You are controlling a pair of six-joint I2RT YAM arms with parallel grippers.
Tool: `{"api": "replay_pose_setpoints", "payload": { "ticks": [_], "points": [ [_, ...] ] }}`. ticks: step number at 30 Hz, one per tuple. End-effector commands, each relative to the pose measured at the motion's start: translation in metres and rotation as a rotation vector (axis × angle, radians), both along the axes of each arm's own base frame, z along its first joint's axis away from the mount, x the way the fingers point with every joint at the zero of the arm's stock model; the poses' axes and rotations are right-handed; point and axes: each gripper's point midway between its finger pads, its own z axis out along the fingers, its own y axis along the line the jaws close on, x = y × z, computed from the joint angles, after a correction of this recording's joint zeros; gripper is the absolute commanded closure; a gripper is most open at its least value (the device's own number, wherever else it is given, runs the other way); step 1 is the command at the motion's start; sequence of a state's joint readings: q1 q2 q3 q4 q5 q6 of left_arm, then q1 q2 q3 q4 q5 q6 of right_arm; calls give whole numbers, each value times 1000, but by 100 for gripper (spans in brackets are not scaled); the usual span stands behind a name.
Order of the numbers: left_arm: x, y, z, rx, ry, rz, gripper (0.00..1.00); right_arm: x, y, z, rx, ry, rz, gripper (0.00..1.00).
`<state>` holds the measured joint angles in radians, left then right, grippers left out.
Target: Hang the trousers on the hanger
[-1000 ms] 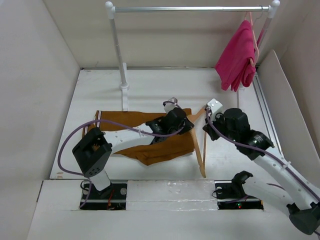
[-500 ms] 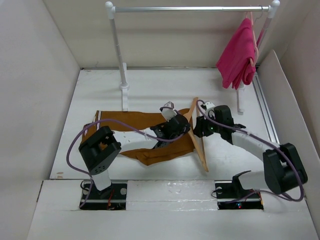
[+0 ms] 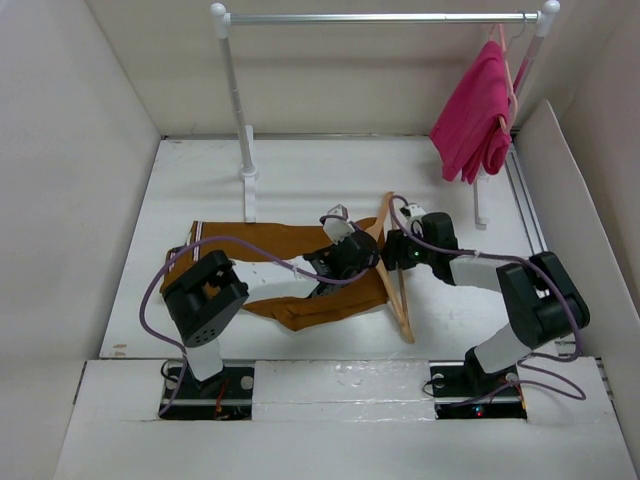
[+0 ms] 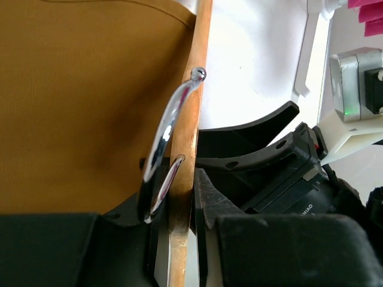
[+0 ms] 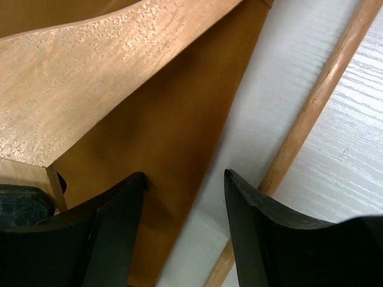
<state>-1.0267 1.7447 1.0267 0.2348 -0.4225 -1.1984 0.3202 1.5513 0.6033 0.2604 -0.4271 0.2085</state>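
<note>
white table (image 3: 300,170) between pale walls, clothes rail (image 3: 380,17) and pink garment (image 3: 480,110) at the back; from above, shows rust-brown trousers (image 3: 260,240) spread flat at centre-left, hanger (image 3: 402,305) lying at their right end, left gripper (image 3: 364,254) and right gripper (image 3: 392,252) close together at its upper part.

left wrist: shows left gripper (image 4: 182,179) clamped on the hanger (image 4: 190,107) wood beside the metal hook (image 4: 164,131), trousers (image 4: 84,89) alongside.

right wrist: shows right gripper (image 5: 182,197) spread apart, fingers (image 5: 114,227) astride the trousers (image 5: 161,137) edge, hanger (image 5: 90,78) above.

readable text: none | small white print on black housing (image 4: 297,210): too blurred
</note>
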Motion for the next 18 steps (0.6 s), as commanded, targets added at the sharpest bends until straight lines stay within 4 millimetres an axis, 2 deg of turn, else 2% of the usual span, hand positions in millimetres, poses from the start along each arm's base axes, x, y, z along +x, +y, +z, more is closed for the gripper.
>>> {"api": "replay_pose_setpoints", "payload": {
  "ticks": [1, 2, 3, 4, 5, 6, 7, 10, 12, 14, 15, 18],
  "points": [
    [-5, 22, -33, 130, 56, 29, 100, 7, 11, 7, 99, -26, -16, 39],
    [-4, 23, -33, 135, 53, 32, 100, 4, 14, 6, 117, -18, -4, 42],
    [-3, 23, -35, 145, 52, 34, 100, 7, 14, 9, 147, -22, -10, 49],
    [-3, 24, -37, 154, 53, 36, 100, 7, 13, 6, 160, -10, -11, 69],
    [-2, 25, -38, 163, 49, 39, 100, 4, 17, 8, 181, -7, 9, 83],
    [-2, 26, -40, 175, 48, 37, 100, 6, 15, 10, 192, -13, 4, 95],
    [-3, 28, -43, 183, 48, 35, 100, 6, 10, 10, 190, -12, -7, 100],
    [0, 37, -46, 218, 40, 44, 100, 11, -10, 27, 191, -48, -48, 100],
    [9, 48, -46, 229, 37, 68, 100, 15, -25, 46, 166, -90, -70, 100],
    [10, 58, -48, 258, 32, 68, 100, 22, -46, 58, 140, -118, -117, 100],
    [11, 61, -45, 270, 18, 64, 100, 23, -54, 72, 131, -145, -129, 100],
    [7, 72, -47, 337, 2, 42, 100, 29, -85, 84, 110, -164, -201, 100]
  ]
}}
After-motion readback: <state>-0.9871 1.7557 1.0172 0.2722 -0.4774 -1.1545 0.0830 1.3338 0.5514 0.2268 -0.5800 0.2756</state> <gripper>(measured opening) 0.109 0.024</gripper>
